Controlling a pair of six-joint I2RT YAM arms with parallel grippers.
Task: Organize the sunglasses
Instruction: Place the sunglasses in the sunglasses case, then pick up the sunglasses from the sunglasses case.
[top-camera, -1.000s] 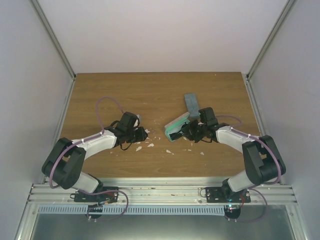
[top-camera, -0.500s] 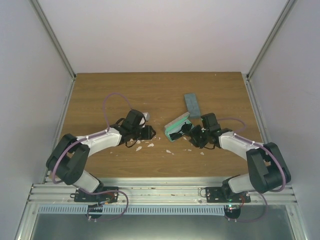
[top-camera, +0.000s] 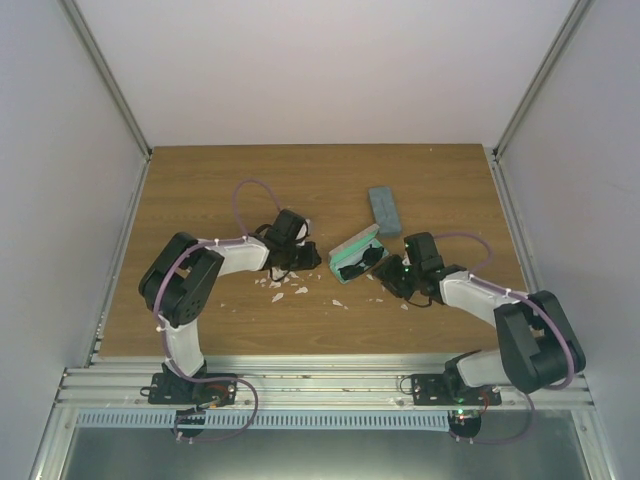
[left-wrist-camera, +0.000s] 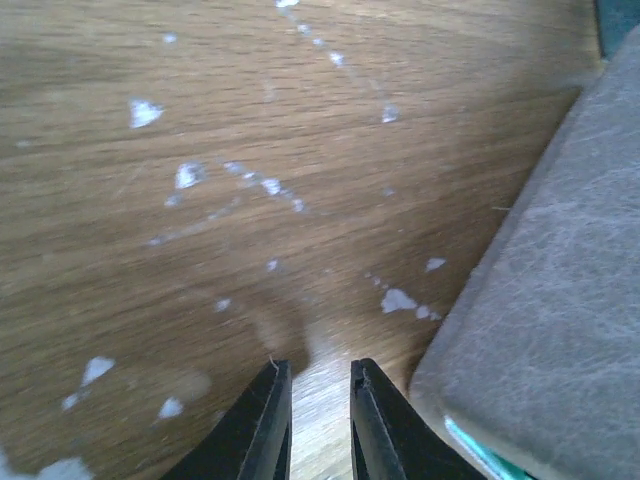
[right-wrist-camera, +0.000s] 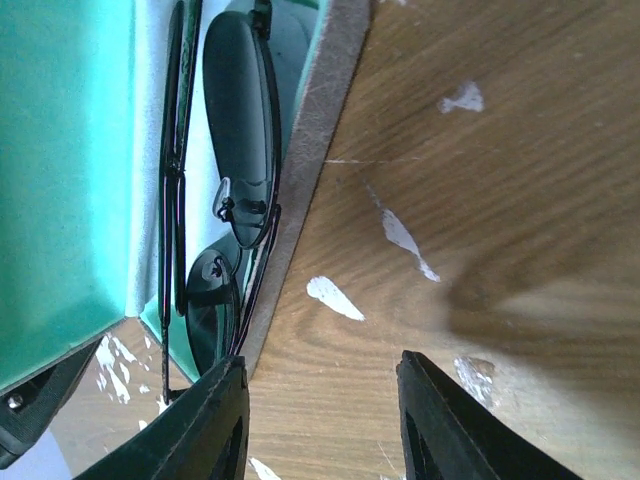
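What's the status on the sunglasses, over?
Left claw barely open, empty, beside the open case. Right claw open, empty. Dark-lens sunglasses lying inside that case. Nothing over them.

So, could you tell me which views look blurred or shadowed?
Left wrist view: the brown wooden table and the grey textured case look soft. Right wrist view: the black wire-framed sunglasses are crisp; a shadow crosses the wood. Top view: even light, no glare.
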